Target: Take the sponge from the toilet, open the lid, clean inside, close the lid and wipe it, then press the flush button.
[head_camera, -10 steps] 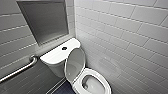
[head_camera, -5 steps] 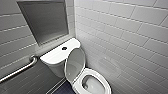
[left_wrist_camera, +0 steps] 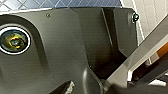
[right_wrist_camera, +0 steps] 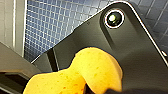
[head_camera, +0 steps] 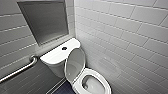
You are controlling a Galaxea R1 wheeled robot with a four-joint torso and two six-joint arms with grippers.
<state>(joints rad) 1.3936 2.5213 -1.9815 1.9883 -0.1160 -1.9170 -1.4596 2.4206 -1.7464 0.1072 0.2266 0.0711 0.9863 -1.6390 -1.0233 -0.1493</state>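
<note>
The right gripper (right_wrist_camera: 90, 88) is clamped on a small, soft orange sponge (right_wrist_camera: 82, 72), pinching the foam in at its middle so that it bulges to either side. The sponge sits close before the right wrist's wide dark plate (right_wrist_camera: 135, 57), which has a round fitting (right_wrist_camera: 114, 18) near one corner. By the left wrist, a like dark plate (left_wrist_camera: 62, 50) with a ringed round fitting (left_wrist_camera: 15, 41) lies close, and a grey jointed bar (left_wrist_camera: 142, 55) slants across beside it.

Soft, even light in the head view: wall tiles (head_camera: 125, 32) at two o'clock brightest, niche (head_camera: 43, 21) at ten o'clock in grey shade, dull sheen on the lid (head_camera: 75, 63), lines bowing toward the edges; right wrist view, sponge (right_wrist_camera: 95, 67) brightly lit
</note>
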